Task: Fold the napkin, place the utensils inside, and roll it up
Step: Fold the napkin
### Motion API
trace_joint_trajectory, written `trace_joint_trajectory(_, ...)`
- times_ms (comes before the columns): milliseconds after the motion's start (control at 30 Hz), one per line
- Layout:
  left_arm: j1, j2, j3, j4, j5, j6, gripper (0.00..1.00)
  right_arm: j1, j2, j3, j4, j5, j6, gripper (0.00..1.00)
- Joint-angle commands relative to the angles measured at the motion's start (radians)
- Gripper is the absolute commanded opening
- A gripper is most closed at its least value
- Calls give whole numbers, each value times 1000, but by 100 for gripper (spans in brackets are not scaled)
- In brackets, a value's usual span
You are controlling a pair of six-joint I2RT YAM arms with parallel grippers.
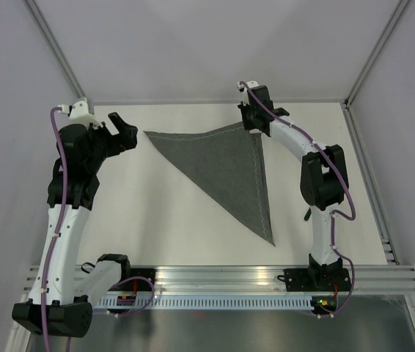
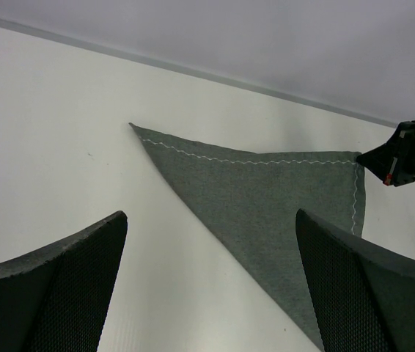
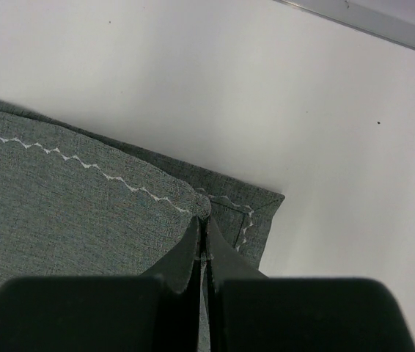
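The dark grey woven fabric napkin [image 1: 226, 172] is lying folded into a flat triangle around the middle of the white surface [image 1: 178, 220], toward its far side. One edge is running along the far side, another is coming down the right, and the long fold is slanting between the far-left point and the near-right point. A pale zigzag stitched line is following the two straight edges, and the weave is looking coarse and matte up close [image 3: 61, 213]. At the far-right corner the two layers are not quite matching: the lower layer's corner is sticking out a little past the upper one.

I am holding up that corner with my right hand [image 1: 250, 117], its dark fingers [image 3: 193, 253] squeezed together on the tip of the upper layer, right where the stitching turns.

My left hand [image 1: 123, 132] is hovering off the napkin's far-left point, apart from the cloth, with its two black fingers spread wide and gripping nothing. Their inner faces are showing a fine mesh texture [image 2: 83, 293], and between them I am seeing the napkin [image 2: 266, 198] stretching away toward my other hand [image 2: 372, 158].

Both of my arms are white with black joints and purple cables. A ribbed silver metal rail [image 1: 222, 275] is crossing the near edge, and pale grey walls [image 1: 193, 44] are enclosing the surface.
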Motion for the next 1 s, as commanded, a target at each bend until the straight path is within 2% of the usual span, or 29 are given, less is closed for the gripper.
trace_joint_trajectory(0,3,1,-4,41,25,-41,100,-14,13,43,3,9,10,1)
trace_joint_trajectory(967,3,9,-19,45,28,-48,100,-62,45,55,11,18,0,0)
